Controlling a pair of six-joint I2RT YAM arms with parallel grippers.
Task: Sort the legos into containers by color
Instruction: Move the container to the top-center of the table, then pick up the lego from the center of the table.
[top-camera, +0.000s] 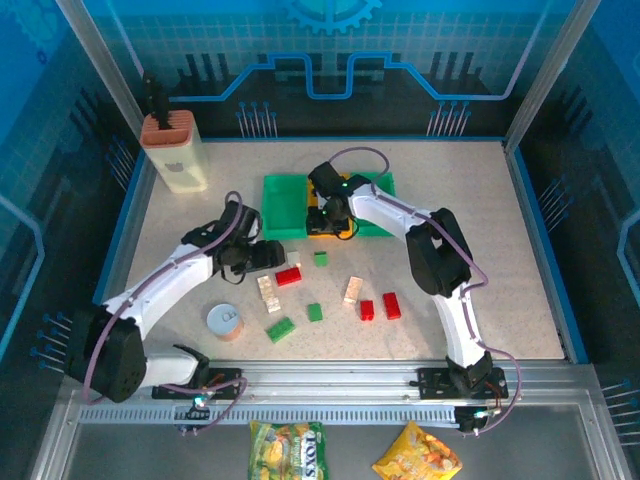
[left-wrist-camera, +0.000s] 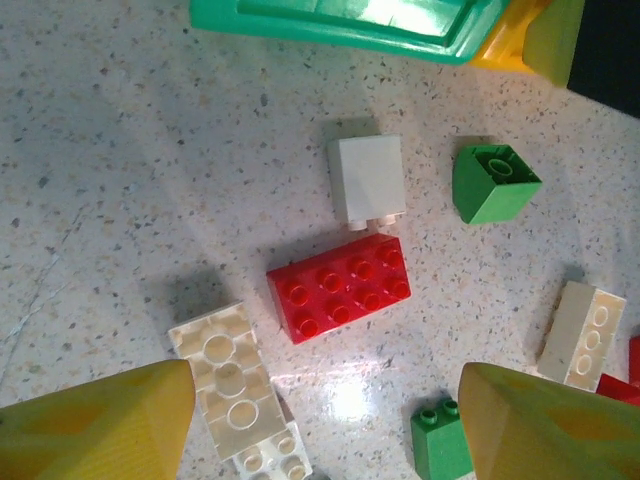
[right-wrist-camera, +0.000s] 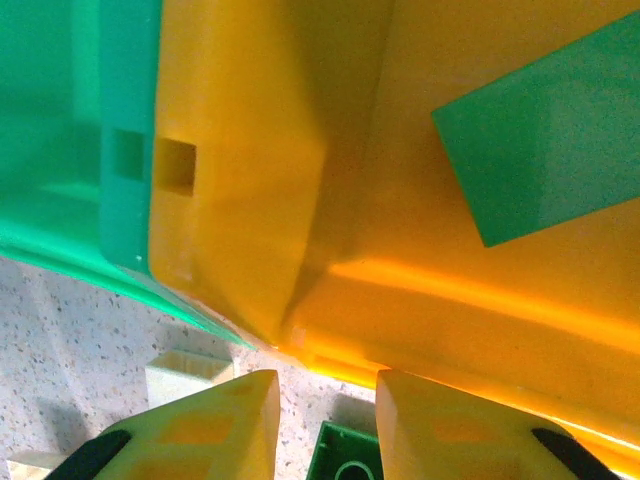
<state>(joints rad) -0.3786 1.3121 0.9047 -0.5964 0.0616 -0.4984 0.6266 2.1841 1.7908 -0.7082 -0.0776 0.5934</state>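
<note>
Nearest my bases, the white-lidded can (top-camera: 225, 321) sits on the table (top-camera: 500, 260), and the legos (top-camera: 353, 290) lie scattered just beyond it in red, green and cream. My left gripper (left-wrist-camera: 320, 425) hangs over them with its jaws spread wide and empty. A red brick (left-wrist-camera: 340, 288) lies on the table past the gap between my fingers (left-wrist-camera: 100, 425), with a white brick (left-wrist-camera: 367, 178) against its far side and a green brick (left-wrist-camera: 494, 183) near. Farther out, my right gripper (right-wrist-camera: 328, 430) hovers at the near rim of the orange tray (right-wrist-camera: 400, 260), jaws parted only narrowly, gripping nothing I can see. The containers (top-camera: 283, 205) stand side by side in a row. The knife block (top-camera: 175, 150) stands at the far left corner.
</note>
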